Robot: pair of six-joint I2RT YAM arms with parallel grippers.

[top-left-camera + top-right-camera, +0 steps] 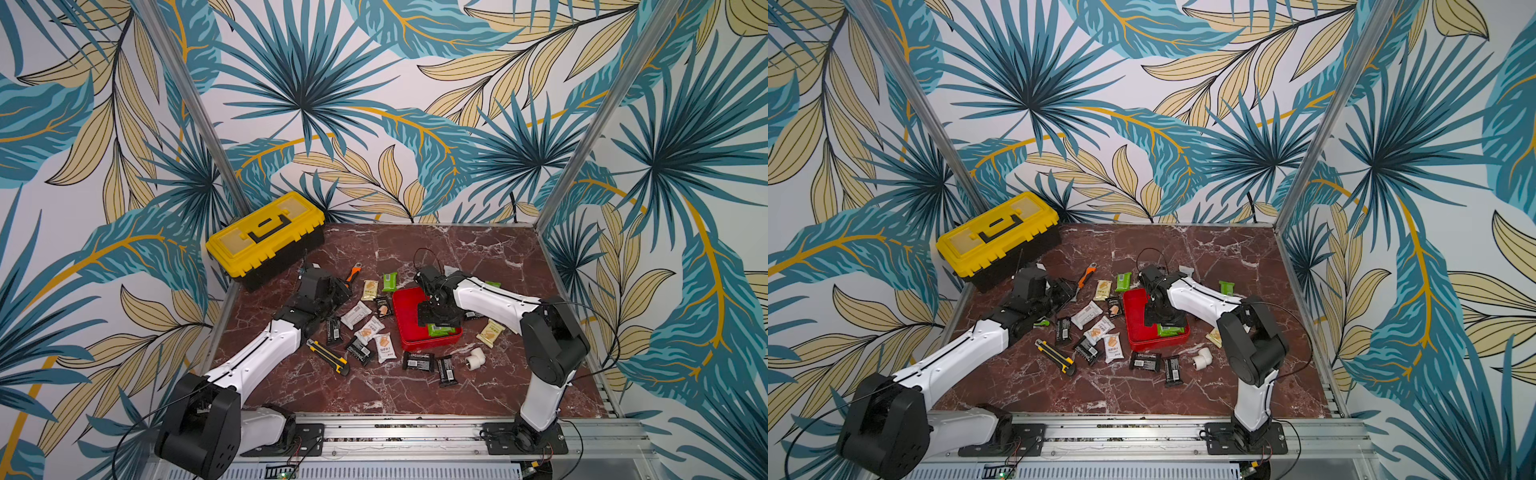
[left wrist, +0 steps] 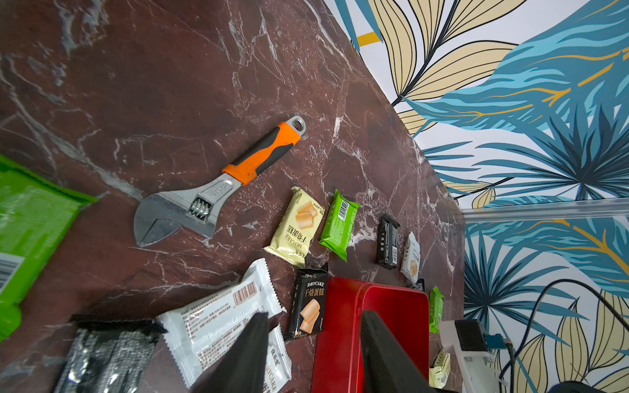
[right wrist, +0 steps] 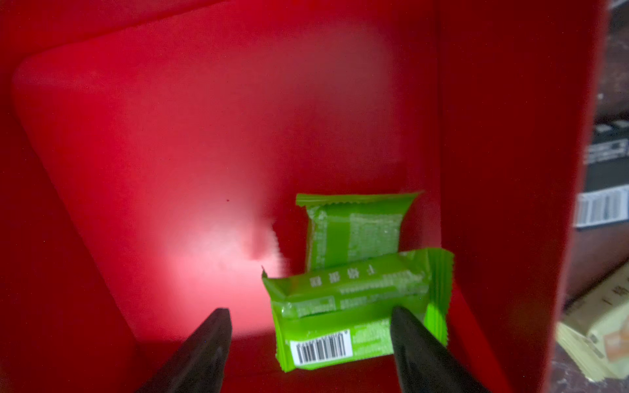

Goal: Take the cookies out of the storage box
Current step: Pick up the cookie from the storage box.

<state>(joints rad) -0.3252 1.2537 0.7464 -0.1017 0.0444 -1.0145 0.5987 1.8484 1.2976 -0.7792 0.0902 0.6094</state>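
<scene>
The red storage box sits mid-table. Two bright green cookies lie in its near corner, one resting partly on the other; both top views show them as a green patch. My right gripper hangs inside the box, open, its fingers either side of the nearer packet without touching it. Several cookies lie on the table left of the box, such as a white one and a cream one. My left gripper hovers there, open and empty.
A yellow-lidded toolbox stands at the back left. An orange-handled wrench lies by the left gripper. A utility knife and a white pipe elbow lie near the front, with black packets between them.
</scene>
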